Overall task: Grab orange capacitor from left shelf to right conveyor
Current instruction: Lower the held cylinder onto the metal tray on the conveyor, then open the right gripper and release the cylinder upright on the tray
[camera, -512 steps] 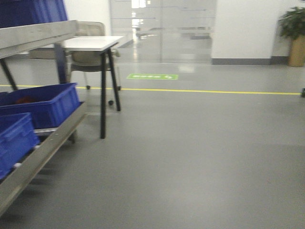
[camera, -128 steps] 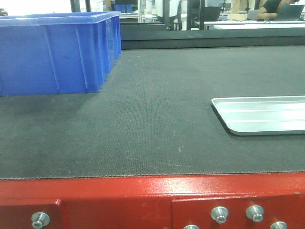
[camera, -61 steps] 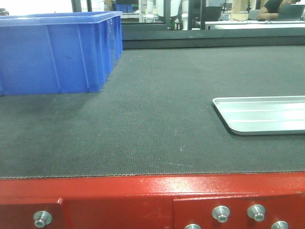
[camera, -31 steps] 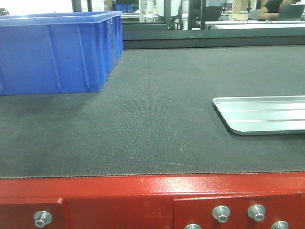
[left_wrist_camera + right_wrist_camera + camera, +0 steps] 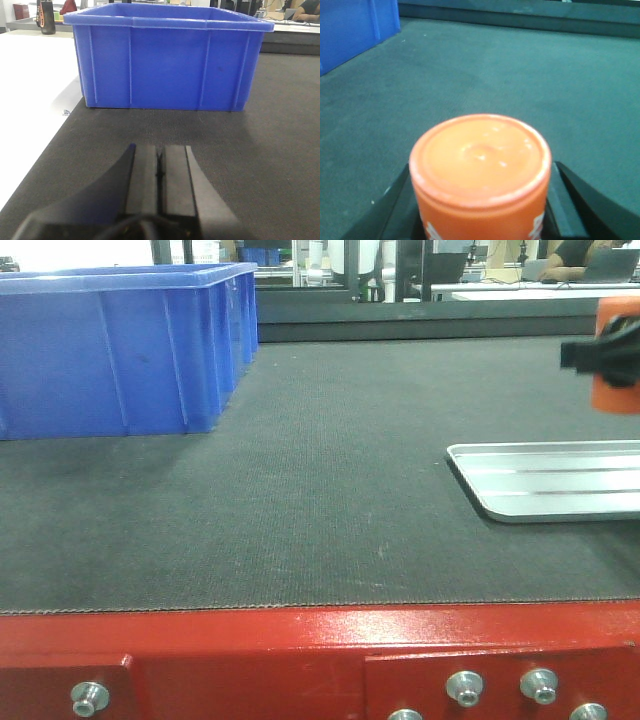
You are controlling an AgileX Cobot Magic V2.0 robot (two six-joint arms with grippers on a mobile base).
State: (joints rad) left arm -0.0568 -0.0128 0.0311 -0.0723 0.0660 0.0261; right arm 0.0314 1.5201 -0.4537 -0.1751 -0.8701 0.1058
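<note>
Right end effector point(image 5: 598, 355) grips orange capacitor point(image 5: 480, 172), held above right conveyor point(image 5: 330, 490) near silver tray point(image 5: 550, 480). Left end effector point(image 5: 160, 167) clenched, empty. Left: lowering and release.

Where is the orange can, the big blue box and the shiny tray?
Orange capacitor point(image 5: 480, 155): right wrist view, middle of its round top.
Blue bin point(image 5: 110, 350): front view, its front wall.
Silver tray point(image 5: 545, 480): front view, its ribbed floor left of centre.
</note>
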